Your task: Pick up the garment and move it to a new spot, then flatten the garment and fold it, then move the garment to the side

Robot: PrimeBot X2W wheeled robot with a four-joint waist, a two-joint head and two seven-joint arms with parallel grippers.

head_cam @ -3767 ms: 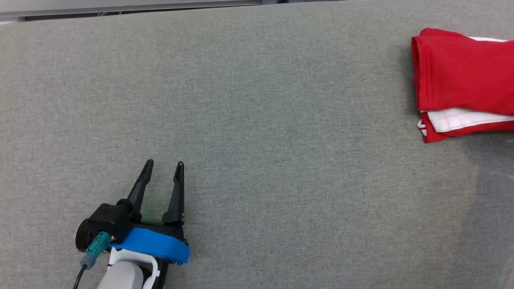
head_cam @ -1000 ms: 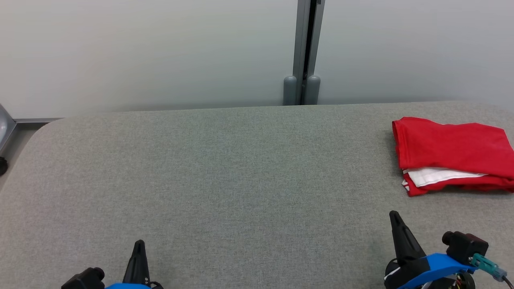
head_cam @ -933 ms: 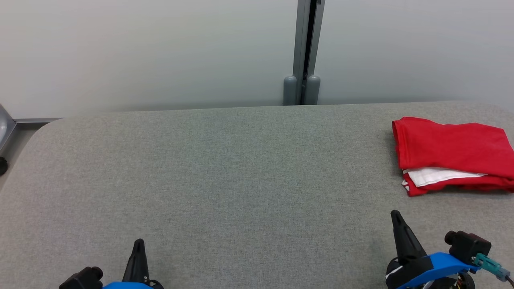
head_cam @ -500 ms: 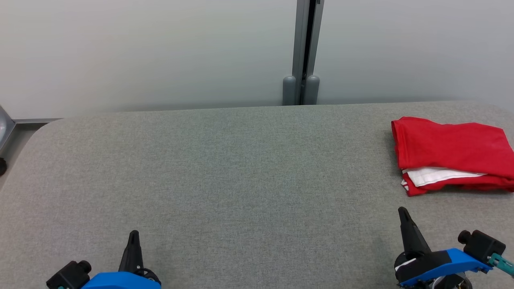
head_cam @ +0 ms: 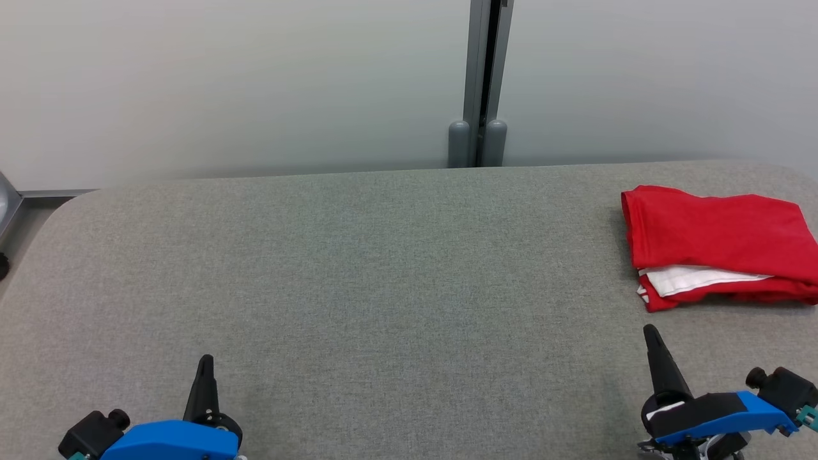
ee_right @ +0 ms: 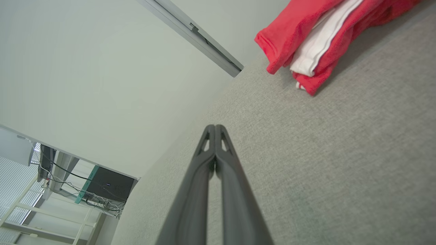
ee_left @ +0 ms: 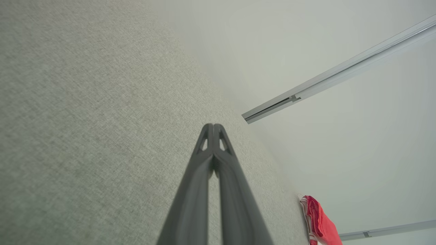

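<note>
The garment (head_cam: pixel 716 239) is red with a white layer showing at its near edge. It lies folded at the far right of the grey padded table (head_cam: pixel 383 287). The right wrist view has the garment (ee_right: pixel 316 37) at its top right, and the left wrist view catches a corner of the garment (ee_left: pixel 320 224) low on the right. My left gripper (head_cam: pixel 205 365) sits at the lower left, shut and empty, its tips (ee_left: pixel 213 127) pressed together. My right gripper (head_cam: pixel 652 335) is at the lower right, a little short of the garment, also shut and empty (ee_right: pixel 215 128).
A pale wall with a grey vertical post (head_cam: pixel 479 83) stands behind the table's far edge. The table's rounded left corner (head_cam: pixel 64 204) drops to the floor. The right wrist view shows a dark box with cables (ee_right: pixel 109 187) beyond the table.
Since the oldest frame the head camera has tilted up, bringing the wall into view, and the left gripper has shut. In the last second both grippers drifted slightly outward.
</note>
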